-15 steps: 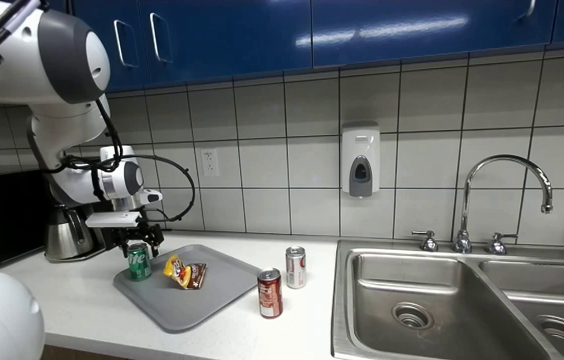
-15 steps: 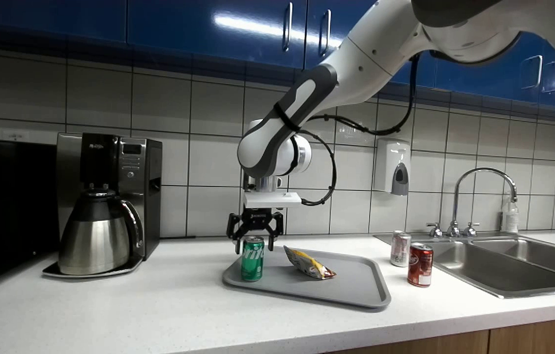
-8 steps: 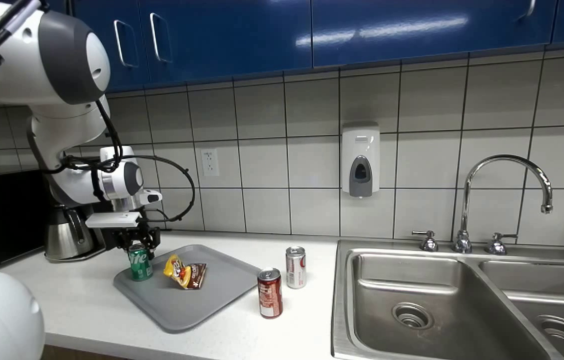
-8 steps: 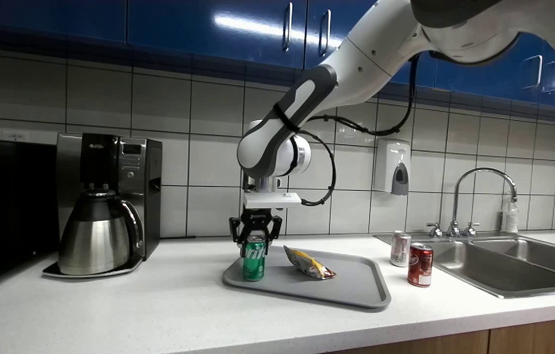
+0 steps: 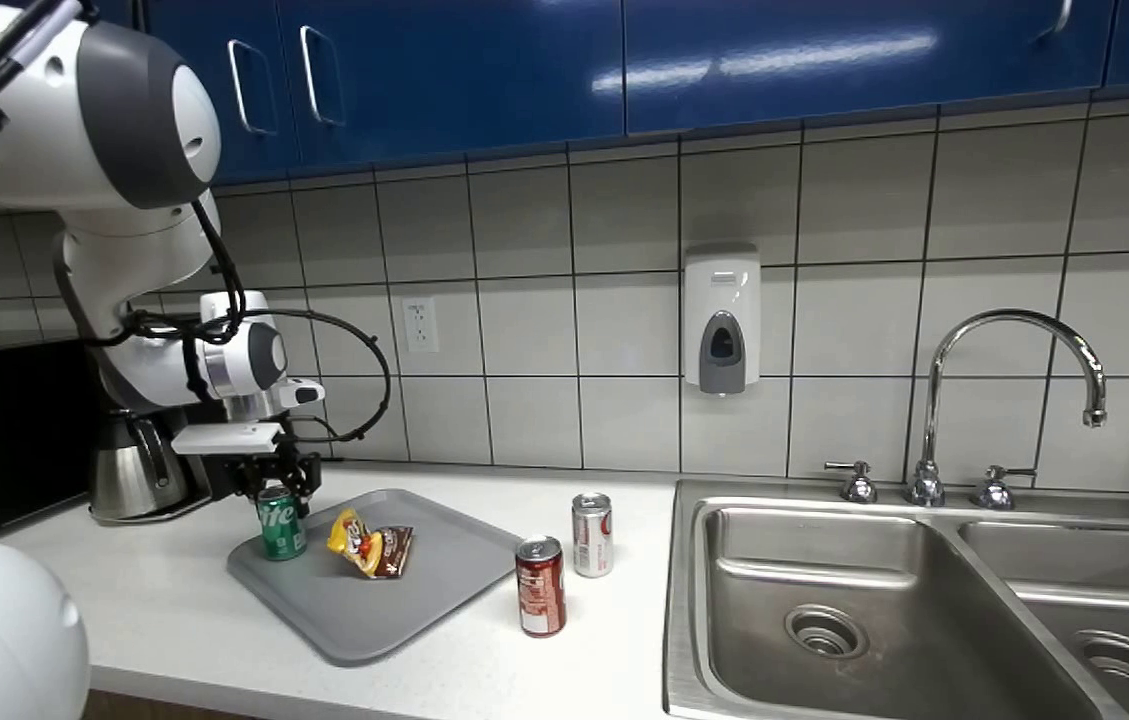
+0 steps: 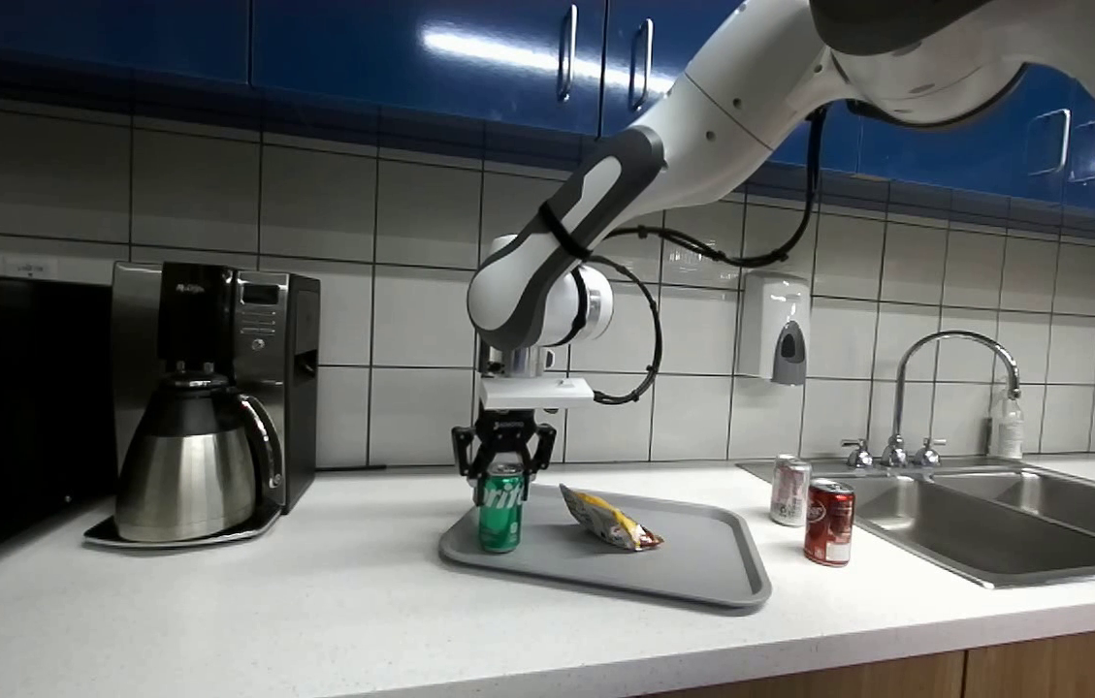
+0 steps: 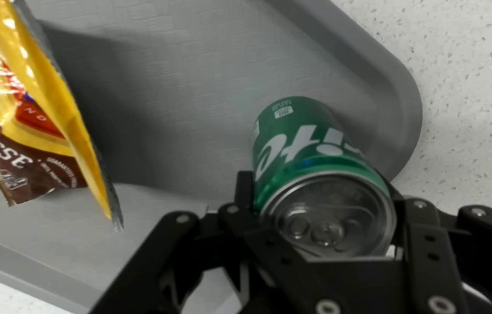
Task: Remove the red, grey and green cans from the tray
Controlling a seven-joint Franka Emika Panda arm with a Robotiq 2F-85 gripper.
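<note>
The green can (image 6: 500, 523) is upright over one corner of the grey tray (image 6: 663, 577); its base rests on it. Around the can's upper part my gripper (image 6: 503, 494) is shut, one finger on each side. From above, the wrist view shows the lid of the green can (image 7: 307, 148) between the fingers of the gripper (image 7: 320, 189), the right finger partly hidden behind it. Off the tray, on the counter towards the sink, stand the red can (image 5: 540, 590) and the grey can (image 5: 592, 535), both upright and apart from the gripper.
A yellow and brown snack packet (image 5: 371, 545) lies on the tray beside the green can. A coffee maker with a steel carafe (image 6: 188, 485) stands at the left. The sink (image 5: 784, 560) is at the right, below a wall soap dispenser (image 5: 721, 320).
The gripper's fingers have come together from wide apart and now grip the green can. The can has shifted very slightly to the right. Red can, grey can and packet have not moved.
</note>
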